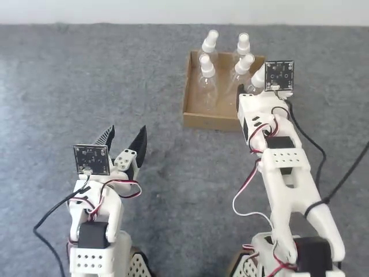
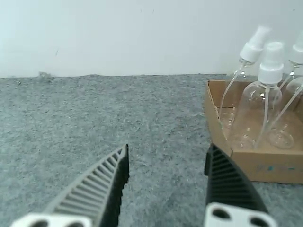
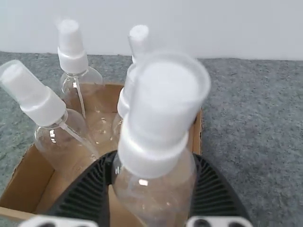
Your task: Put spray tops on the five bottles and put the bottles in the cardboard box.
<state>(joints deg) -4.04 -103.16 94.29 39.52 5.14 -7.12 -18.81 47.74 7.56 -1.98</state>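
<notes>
Upper centre of the high view, the cardboard box holds four capped bottles; lower left, my left pincer hangs apart, empty. Left wrist view: it gapes over grey table. Right wrist view: my right pincer clamps the fifth bottle, capped, at the box; I judge only release remains.

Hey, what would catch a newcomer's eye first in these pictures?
The clear bottle with a white spray top, clamped in the right arm's jaws at the edge of the box, stands out first. Four more capped bottles stand in the box, far across the grey carpet. The left arm's jaws stand open over the carpet, apart from the box.
</notes>
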